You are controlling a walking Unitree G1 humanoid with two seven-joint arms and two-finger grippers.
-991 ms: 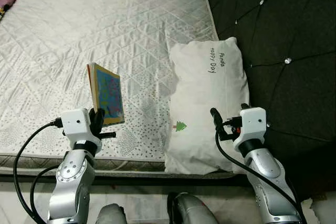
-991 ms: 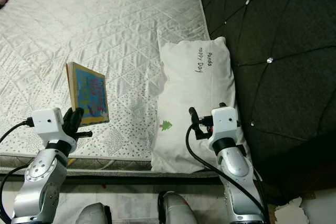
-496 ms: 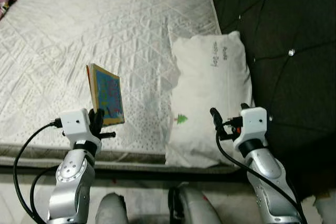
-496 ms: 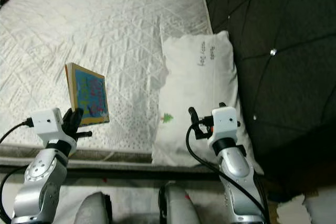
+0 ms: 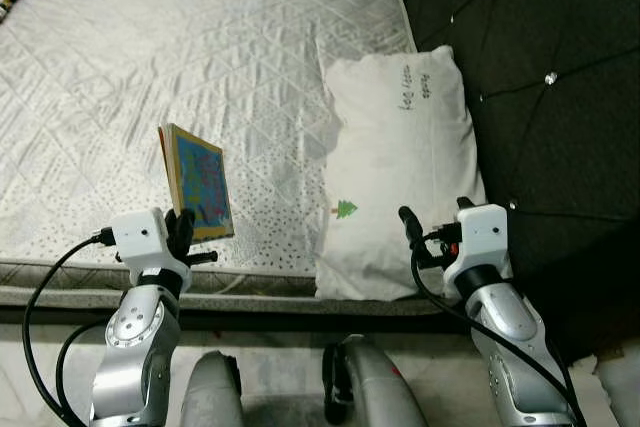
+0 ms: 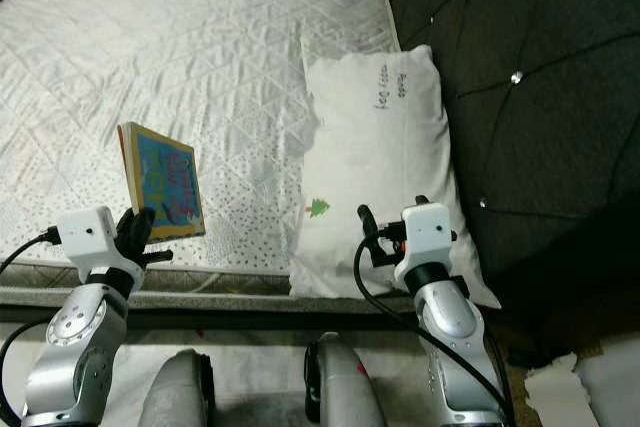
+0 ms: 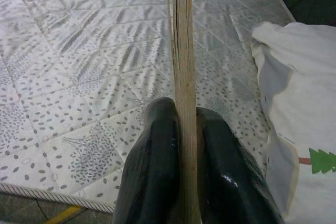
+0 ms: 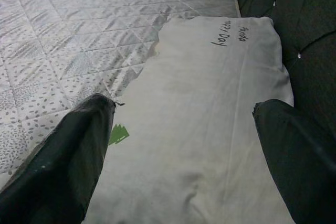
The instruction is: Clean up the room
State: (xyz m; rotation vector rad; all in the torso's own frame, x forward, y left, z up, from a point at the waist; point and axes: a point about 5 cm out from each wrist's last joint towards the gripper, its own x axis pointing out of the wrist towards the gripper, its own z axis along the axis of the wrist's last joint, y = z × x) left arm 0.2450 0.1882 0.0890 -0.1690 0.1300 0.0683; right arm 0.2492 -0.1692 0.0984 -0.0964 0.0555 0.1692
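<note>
Mattress, bare quilted white, runs up to a dark tufted headboard on my right. White pillow lies on the mattress against the headboard.

Left gripper holds a picture book upright above the near mattress edge; in the left wrist view both fingers are pressed flat on the covers, pinching it at its lower edge only. Right gripper hovers over the pillow's near end, fingers spread wide, nothing between them.

Step in hand, as I judge it: carry the book off the bed to wherever it belongs. To do well: keep the wrist level, since the tall book held low could pivot in the pinch; walk slowly; keep the right arm clear of the pillow.

Writing: pillow carries handwritten-style "Panda" and "Happy Day" at the far end, plus a small green tree print. Book cover is bright blue with coloured figures; its lettering is too small to read.
</note>
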